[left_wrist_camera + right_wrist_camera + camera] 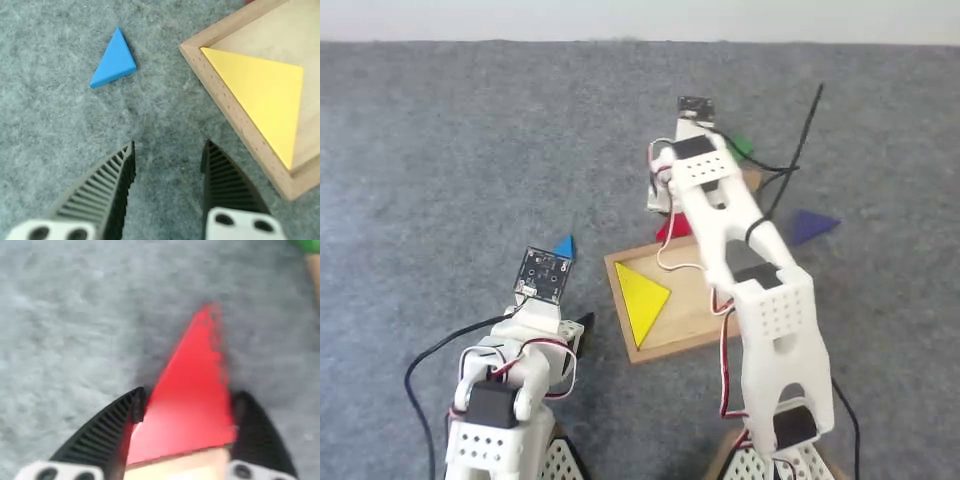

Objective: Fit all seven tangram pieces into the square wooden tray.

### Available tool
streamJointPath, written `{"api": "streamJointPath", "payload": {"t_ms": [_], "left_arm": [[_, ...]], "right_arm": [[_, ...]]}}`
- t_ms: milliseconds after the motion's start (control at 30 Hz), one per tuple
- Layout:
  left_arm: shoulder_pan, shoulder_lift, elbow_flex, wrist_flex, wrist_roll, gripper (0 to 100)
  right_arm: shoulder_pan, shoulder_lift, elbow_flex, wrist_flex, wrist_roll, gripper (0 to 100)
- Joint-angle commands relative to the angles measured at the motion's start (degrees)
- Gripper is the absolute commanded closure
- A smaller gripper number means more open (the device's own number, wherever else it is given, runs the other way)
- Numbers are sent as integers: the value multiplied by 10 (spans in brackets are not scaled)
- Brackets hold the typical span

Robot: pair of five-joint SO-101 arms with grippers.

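Right pincer (187, 397) clamps the red triangle (200, 355) by its two sides at twelve o'clock of the tray (670, 347), while the left pincer (167, 150) hangs with fingers apart over carpet (45, 140), blue triangle (114, 60) at the tray's ten o'clock.

We note a pale, matt wooden tray (240, 117) on rough grey felt-like cloth (50, 140). The yellow triangle (265, 95) looks smooth, matt; left gripper (169, 146) fingers (117, 175) are ribbed black plastic.
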Motion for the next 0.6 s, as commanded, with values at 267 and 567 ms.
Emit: {"api": "streamJointPath", "payload": {"t_ms": [267, 567], "left_arm": [[3, -4, -4, -3, -1, 793], [3, -4, -4, -3, -1, 793]], "right_arm": [[123, -39, -10, 96, 12, 905], [245, -144, -6, 169, 109, 945]]}}
